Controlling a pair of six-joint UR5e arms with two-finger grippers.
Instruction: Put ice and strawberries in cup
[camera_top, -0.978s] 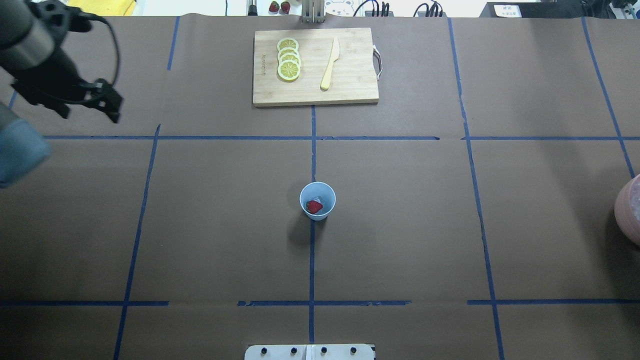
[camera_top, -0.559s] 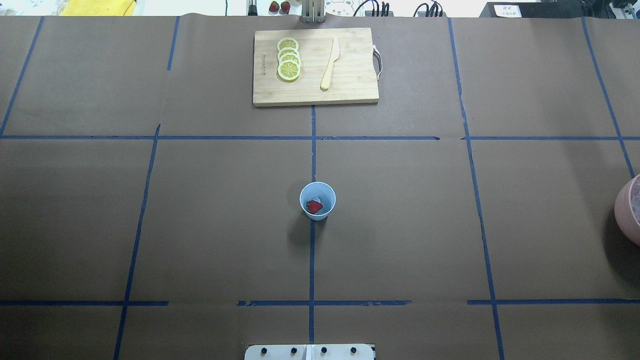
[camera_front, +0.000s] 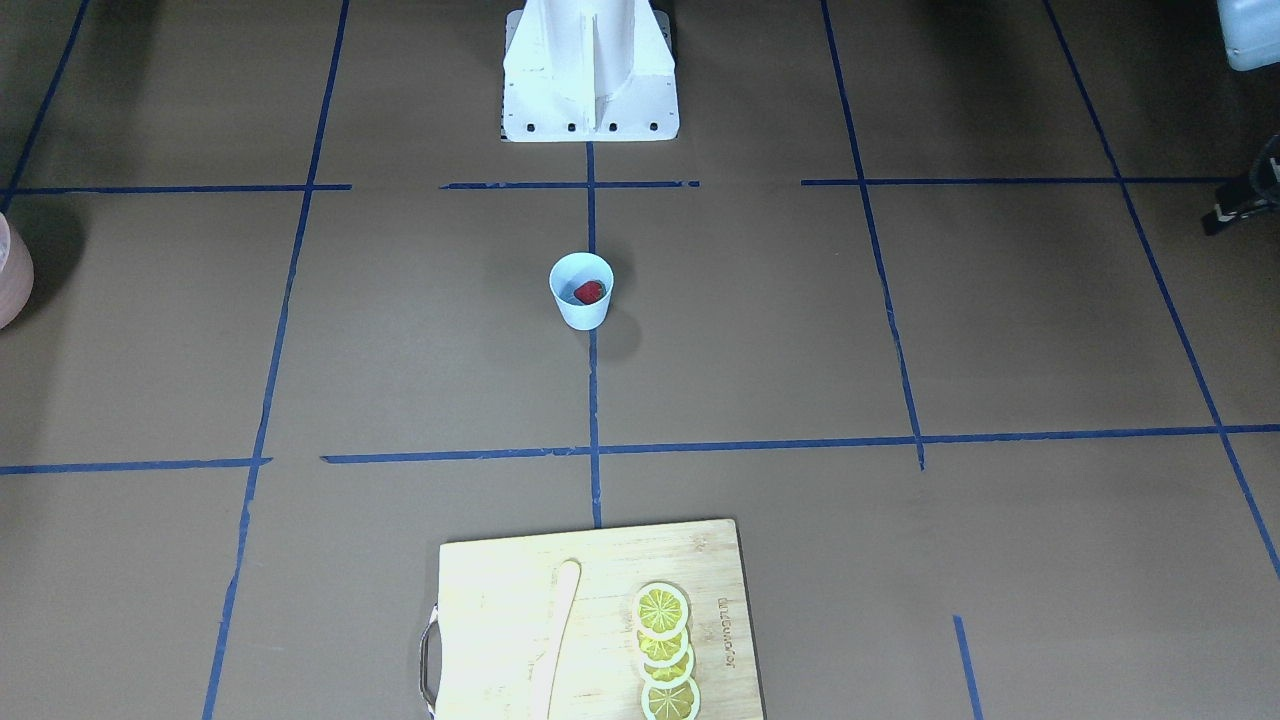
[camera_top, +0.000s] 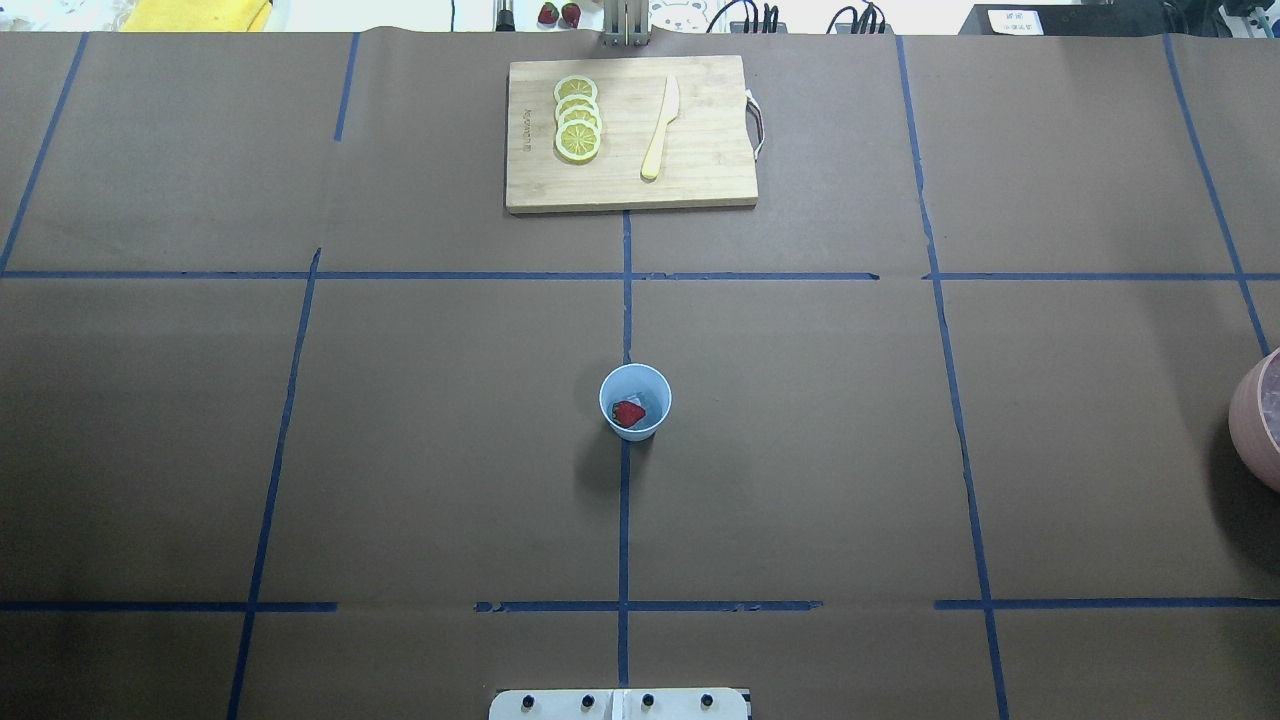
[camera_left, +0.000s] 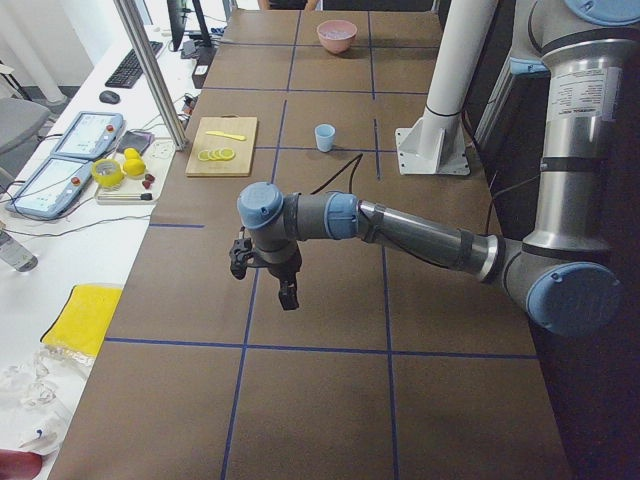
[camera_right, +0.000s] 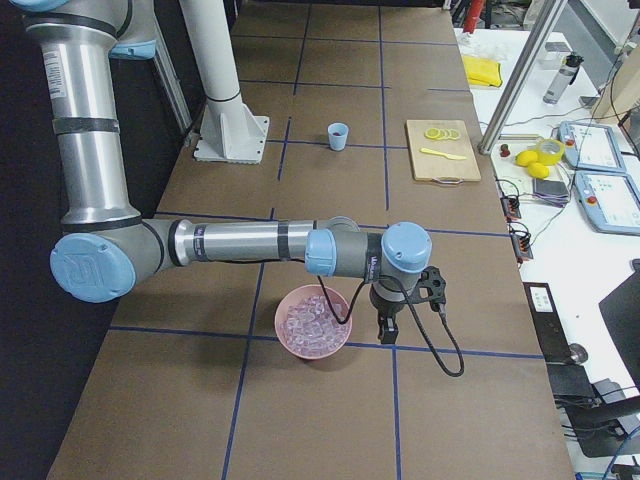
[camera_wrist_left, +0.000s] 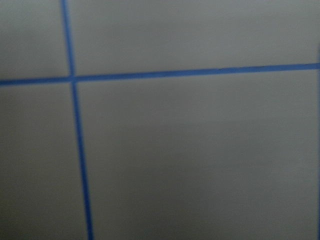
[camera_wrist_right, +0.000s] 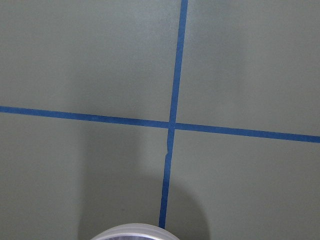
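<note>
The strawberry (camera_top: 628, 413) and what looks like ice (camera_top: 641, 393) sit in the blue cup (camera_top: 635, 401) mid-counter (camera_top: 400, 450), well apart from the left pincer (camera_left: 280, 290) and the right pincer (camera_right: 388, 330), both open and empty, the right beside the pink bowl (camera_right: 312, 356).

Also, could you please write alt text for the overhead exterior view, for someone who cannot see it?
A light blue cup holding a red strawberry, with what may be ice beside it, stands mid-table on blue-taped brown paper. At the far edge a cutting board carries lime slices and a knife; a pink bowl shows at right.
</note>
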